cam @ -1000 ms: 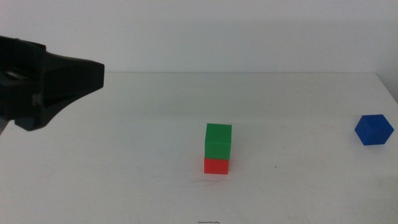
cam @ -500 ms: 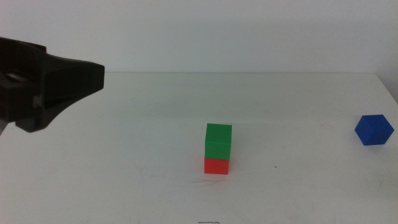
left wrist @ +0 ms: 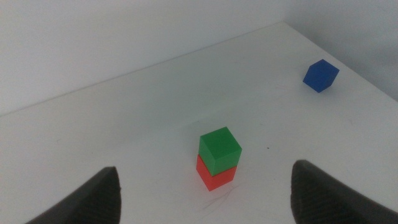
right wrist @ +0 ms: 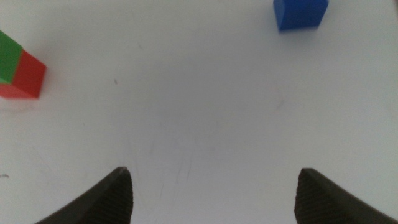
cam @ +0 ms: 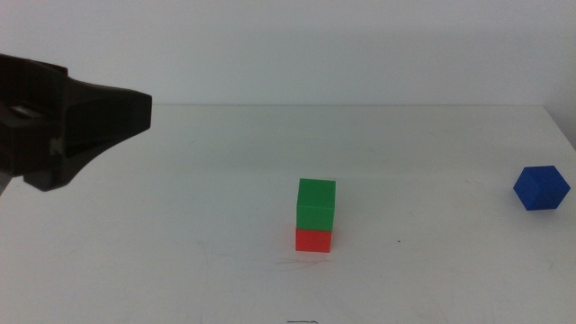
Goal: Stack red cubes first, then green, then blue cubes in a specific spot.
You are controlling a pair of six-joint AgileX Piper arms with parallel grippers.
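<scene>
The green cube (cam: 316, 203) sits squarely on the red cube (cam: 313, 239) near the table's middle, on the specific spot, where a faint thin scratch (cam: 295, 263) marks the white top. Far to the right, near the table's edge, the blue cube (cam: 541, 188) lies alone, turned corner-on. My left gripper (cam: 133, 110) hangs above the table's left side, well apart from the stack; its wrist view shows the stack (left wrist: 218, 157) between wide-open, empty jaws. Out of the middle view, my right gripper (right wrist: 212, 174) is open and empty, with the blue cube (right wrist: 300, 14) ahead of it.
The white table (cam: 180, 225) ends at a right edge (cam: 560, 126) just beyond the blue cube, and a pale wall rises behind the back edge.
</scene>
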